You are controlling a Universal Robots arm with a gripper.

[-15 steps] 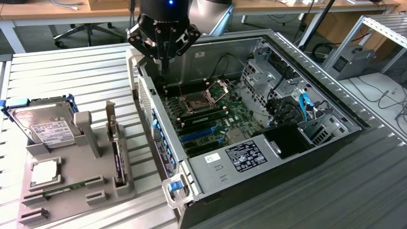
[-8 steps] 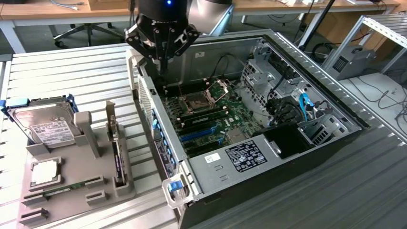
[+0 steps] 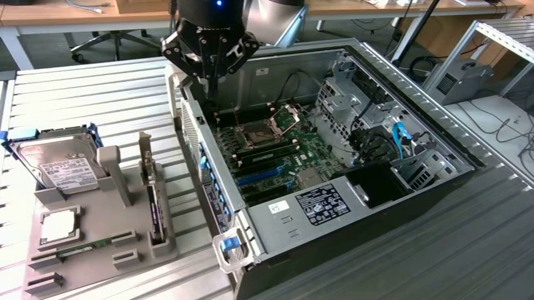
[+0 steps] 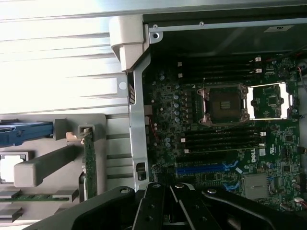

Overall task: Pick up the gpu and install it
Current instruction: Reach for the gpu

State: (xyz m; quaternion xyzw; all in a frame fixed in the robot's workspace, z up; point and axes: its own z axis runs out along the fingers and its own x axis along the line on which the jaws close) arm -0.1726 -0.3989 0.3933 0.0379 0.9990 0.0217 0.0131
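Shut and empty, the black gripper (image 3: 210, 87) hangs over the grey metal computer case (image 3: 284, 237); the thin dark gpu card (image 3: 151, 194) stands upright in a grey plastic holder (image 3: 109, 250), exterior view's left, probably for easy pinching.

Noting pincer (image 3: 212, 92) closed above rear edge of open computer case (image 3: 282, 236); gpu (image 3: 154, 203) upright in grey holder (image 3: 100, 250) on worktop (image 3: 92, 100).
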